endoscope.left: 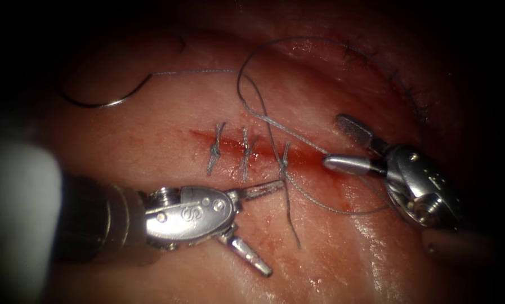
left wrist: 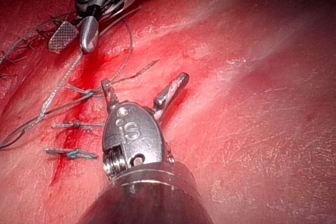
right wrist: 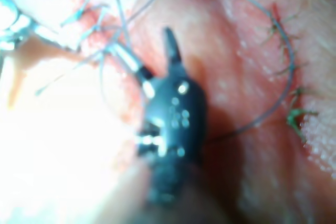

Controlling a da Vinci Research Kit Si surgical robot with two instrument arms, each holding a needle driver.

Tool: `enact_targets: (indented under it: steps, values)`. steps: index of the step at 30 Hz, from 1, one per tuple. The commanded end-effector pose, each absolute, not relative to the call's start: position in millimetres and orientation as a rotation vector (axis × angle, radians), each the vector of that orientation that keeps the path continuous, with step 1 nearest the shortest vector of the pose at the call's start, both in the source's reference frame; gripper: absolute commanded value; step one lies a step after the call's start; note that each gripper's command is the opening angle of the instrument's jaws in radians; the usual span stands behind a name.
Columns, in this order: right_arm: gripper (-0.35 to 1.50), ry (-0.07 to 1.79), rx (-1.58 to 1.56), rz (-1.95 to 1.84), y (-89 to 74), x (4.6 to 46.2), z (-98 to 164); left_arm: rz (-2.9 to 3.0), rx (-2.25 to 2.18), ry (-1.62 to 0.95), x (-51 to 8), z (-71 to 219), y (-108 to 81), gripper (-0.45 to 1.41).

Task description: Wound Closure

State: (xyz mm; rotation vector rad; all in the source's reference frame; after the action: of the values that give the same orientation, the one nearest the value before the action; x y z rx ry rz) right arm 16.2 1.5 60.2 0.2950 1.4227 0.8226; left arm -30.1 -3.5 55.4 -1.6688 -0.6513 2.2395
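Steel needle (endoscope.left: 103, 101) loose on tissue (endoscope.left: 151, 141)

The curved needle (endoscope.left: 103, 100) lies free on the tissue (endoscope.left: 168, 112), upper left of the stitched cut (endoscope.left: 252, 147).

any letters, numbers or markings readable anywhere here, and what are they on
"S": stamped on the metal wrist body of the left tool, read in the endoscope view.
"iS": the same stamp as it reads in the left wrist view, on that tool.
The right tool carries no marking that can be read.
Tissue, thread and needle: no text.
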Motion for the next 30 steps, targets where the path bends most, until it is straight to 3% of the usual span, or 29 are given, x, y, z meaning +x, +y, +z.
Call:
enact_targets:
  steps: [1,11,15,21,24,29,30]
  values:
    - [1.48,1.376,0.298,0.820,1.1,15.9,62.0,2.242,-1.673,-0.651,-30.8,56.2,-4.5,0.89]
    - [1.48,1.246,0.203,0.732,3.4,14.4,63.7,2.339,-1.643,-0.584,-33.3,56.5,-4.8,0.86]
    - [1.48,1.036,0.190,0.618,3.5,12.3,64.8,2.351,-1.639,-0.585,-33.4,56.5,-4.8,0.86]
    - [1.48,0.996,0.134,0.566,4.0,10.5,63.7,2.356,-1.632,-0.586,-33.5,56.6,-4.6,0.84]
    - [1.48,0.860,0.113,0.487,4.9,9.4,61.6,2.370,-1.614,-0.584,-33.5,56.7,-4.5,0.81]
    - [1.48,0.850,0.133,0.473,6.1,9.0,58.6,2.370,-1.612,-0.581,-33.4,56.8,-4.5,0.79]
    - [1.48,0.918,0.127,0.498,7.0,8.8,56.6,2.370,-1.611,-0.580,-33.5,56.8,-4.4,0.77]
